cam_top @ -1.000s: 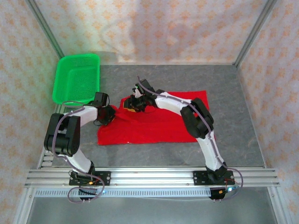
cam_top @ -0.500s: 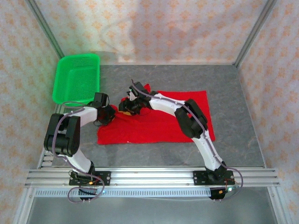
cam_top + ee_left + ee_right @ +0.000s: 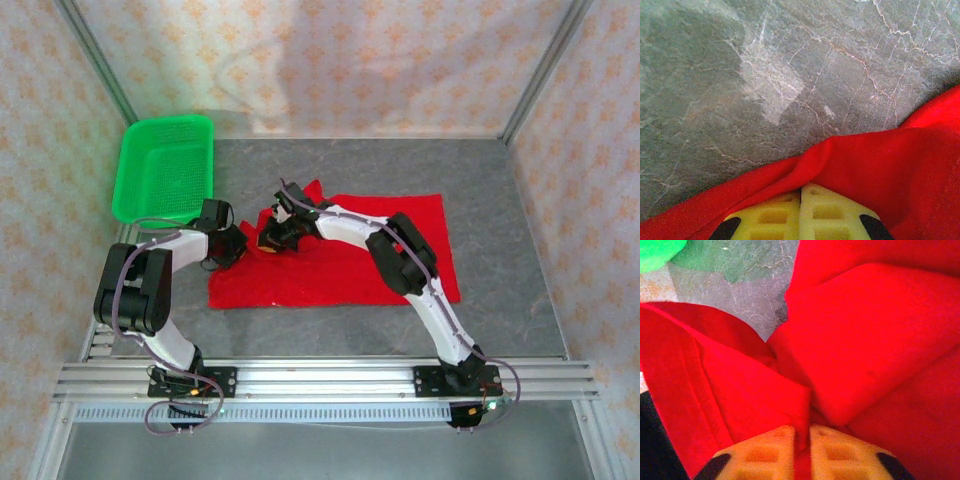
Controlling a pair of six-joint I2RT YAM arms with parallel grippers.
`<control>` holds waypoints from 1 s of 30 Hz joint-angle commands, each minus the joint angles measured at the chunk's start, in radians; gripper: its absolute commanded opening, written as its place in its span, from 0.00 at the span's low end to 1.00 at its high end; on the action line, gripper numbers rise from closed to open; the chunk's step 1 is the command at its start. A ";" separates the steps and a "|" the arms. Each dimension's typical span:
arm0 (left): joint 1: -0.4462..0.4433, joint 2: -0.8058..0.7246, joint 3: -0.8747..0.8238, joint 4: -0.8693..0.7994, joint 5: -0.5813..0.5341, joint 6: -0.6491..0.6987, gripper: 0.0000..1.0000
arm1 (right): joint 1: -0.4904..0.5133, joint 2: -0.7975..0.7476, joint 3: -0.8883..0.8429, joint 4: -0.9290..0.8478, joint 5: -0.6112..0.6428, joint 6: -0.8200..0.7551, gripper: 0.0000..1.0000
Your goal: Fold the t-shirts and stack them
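Observation:
The red t-shirt [image 3: 350, 268] lies spread on the grey table, its upper left part bunched. In the top view my left gripper [image 3: 238, 246] sits at the shirt's left edge, and my right gripper [image 3: 272, 236] is close beside it over the bunched corner. In the left wrist view the yellow fingers of my left gripper [image 3: 801, 190] are pressed together, with a ridge of red t-shirt [image 3: 880, 160] rising to their tips. In the right wrist view my right gripper [image 3: 801, 432] is shut with a fold of the t-shirt [image 3: 865, 340] pinched between its pads. The bear print is hidden.
A green mesh basket [image 3: 165, 165] stands at the back left, its corner showing as the basket [image 3: 655, 250] in the right wrist view. Bare grey table [image 3: 500, 180] lies right of and behind the shirt. Patterned walls and metal posts close the space.
My right gripper came down lower over the shirt, and its jaws closed on the cloth. The left arm stayed put.

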 commanded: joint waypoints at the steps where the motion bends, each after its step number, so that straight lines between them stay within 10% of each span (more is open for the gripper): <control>1: 0.009 0.067 -0.070 -0.134 -0.060 0.010 0.01 | -0.001 -0.062 -0.014 0.015 0.059 -0.013 0.00; 30: 0.006 0.073 -0.052 -0.155 -0.065 0.031 0.01 | -0.061 -0.083 0.160 -0.264 0.463 -0.272 0.00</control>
